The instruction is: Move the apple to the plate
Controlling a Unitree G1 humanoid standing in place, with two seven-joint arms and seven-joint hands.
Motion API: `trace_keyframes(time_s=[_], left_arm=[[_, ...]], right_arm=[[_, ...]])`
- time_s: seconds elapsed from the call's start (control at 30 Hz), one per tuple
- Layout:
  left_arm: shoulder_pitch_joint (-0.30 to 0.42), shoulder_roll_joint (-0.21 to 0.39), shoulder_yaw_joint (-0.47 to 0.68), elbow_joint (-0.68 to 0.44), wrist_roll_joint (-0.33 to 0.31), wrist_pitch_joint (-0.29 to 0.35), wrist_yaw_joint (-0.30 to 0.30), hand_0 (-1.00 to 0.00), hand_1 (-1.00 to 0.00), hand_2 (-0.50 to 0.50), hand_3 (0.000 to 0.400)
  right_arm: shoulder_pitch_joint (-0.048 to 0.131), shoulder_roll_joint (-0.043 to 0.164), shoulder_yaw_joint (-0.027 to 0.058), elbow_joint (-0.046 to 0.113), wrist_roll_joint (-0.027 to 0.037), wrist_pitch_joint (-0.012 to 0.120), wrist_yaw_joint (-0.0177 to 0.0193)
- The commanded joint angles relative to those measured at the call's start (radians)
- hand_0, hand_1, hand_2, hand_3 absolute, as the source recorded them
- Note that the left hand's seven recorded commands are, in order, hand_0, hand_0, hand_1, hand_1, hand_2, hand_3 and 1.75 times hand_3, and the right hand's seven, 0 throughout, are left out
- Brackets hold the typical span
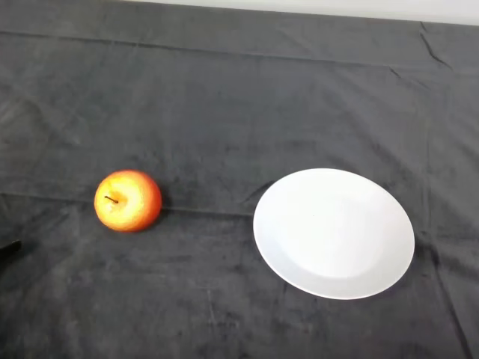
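Observation:
A red and yellow apple (pixel 127 200) sits stem-up on the dark cloth at the left of the head view. A white round plate (pixel 334 232) lies on the cloth to its right, with nothing on it, about a plate's width from the apple. Only a small black bit of my left hand (pixel 9 245) shows at the left edge, left of the apple and below it, apart from it.
The dark cloth (pixel 239 112) covers the whole table, with folds and creases across it. A pale strip of the background (pixel 337 7) shows along the far edge.

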Motion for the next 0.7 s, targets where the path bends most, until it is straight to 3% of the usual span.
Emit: trace_keyframes(time_s=[0.03,0.7], left_arm=[[-0.046,-0.006,-0.027,-0.049,0.020,-0.032,0.003,0.00,0.00,0.00,0.000],[-0.084,-0.101,-0.167,-0.054,0.125,-0.106,0.012,0.00,0.00,0.00,0.000]], right_arm=[[0.105,0.012,0.0390,0.053,-0.0259,0.026,0.0054],[0.106,0.012,0.0384,0.050,-0.0256,0.027,0.0060]])
